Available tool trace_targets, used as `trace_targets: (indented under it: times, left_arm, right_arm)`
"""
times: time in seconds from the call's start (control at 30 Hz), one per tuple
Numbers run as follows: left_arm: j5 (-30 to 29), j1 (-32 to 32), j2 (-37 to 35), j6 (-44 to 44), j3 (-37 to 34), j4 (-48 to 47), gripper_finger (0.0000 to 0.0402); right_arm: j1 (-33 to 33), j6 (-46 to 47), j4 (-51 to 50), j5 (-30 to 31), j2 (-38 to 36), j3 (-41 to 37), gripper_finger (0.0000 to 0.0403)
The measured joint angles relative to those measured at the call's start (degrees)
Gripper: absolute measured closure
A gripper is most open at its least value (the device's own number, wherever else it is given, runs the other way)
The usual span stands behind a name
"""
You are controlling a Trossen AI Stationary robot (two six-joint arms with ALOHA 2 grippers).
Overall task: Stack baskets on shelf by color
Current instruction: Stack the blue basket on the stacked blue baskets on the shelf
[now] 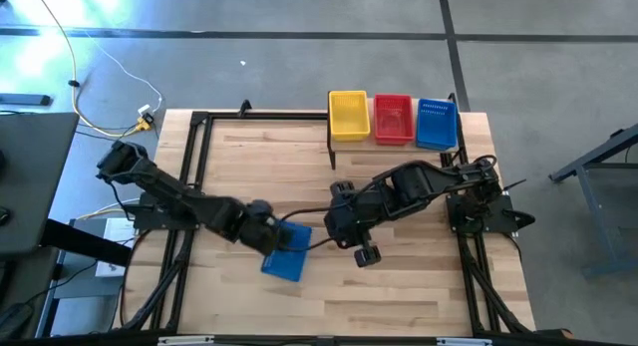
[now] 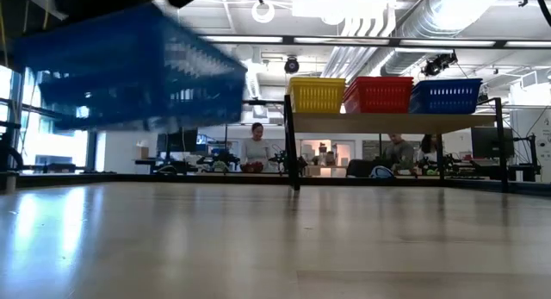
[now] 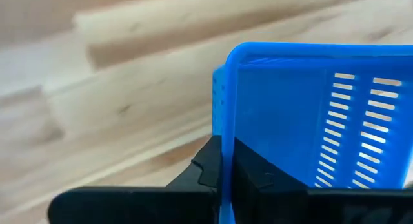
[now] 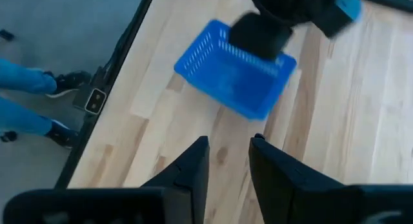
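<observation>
A blue basket (image 1: 291, 256) hangs in the air near the table's middle, seen high up and blurred in the low view (image 2: 129, 66). My left gripper (image 1: 269, 236) is shut on it. My right gripper (image 1: 366, 253) hovers open just to the basket's right, touching nothing; its wrist view shows the basket (image 4: 226, 82) ahead of its fingers (image 4: 229, 150). The shelf (image 2: 392, 122) stands at the table's far edge. A yellow basket (image 1: 348, 117), a red one (image 1: 393, 120) and a blue one (image 1: 437, 124) rest on its plank top side by side. My left gripper (image 3: 226, 156) pinches one long side wall of the blue basket at its rim (image 3: 227, 114), one finger inside the basket and one outside. The fingers come from the table's left. The basket is lifted clear of the table and hangs slightly tilted.
Black frame rails run along the table's left (image 1: 189, 186) and right (image 1: 469, 256) sides. Bare wooden tabletop (image 1: 269, 172) lies between the grippers and the shelf. People sit in the room beyond the table (image 2: 256, 148).
</observation>
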Motion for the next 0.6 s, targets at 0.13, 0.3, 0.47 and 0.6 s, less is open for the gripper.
trace_targets:
  times: [0.13,0.3,0.47,0.6]
  left_arm:
    - [-1.1,4.0,0.0,4.7,3.6,-0.1,0.0400]
    - [-1.1,9.2,0.0,10.5,7.8,-0.1,0.0400]
    - [-1.1,13.7,0.0,15.5,11.6,-0.2,0.0400]
    - [0.0,16.7,0.0,18.8,14.7,-0.1,0.0400]
  right_arm:
    - [0.0,-1.6,1.6,0.0,0.0,0.0,0.0283]
    - [0.0,-0.9,4.1,0.0,0.1,0.0,0.0260]
    - [0.0,0.7,4.6,0.1,1.3,0.0,0.0259]
    - [0.0,0.7,4.3,0.3,3.3,0.0,0.0259]
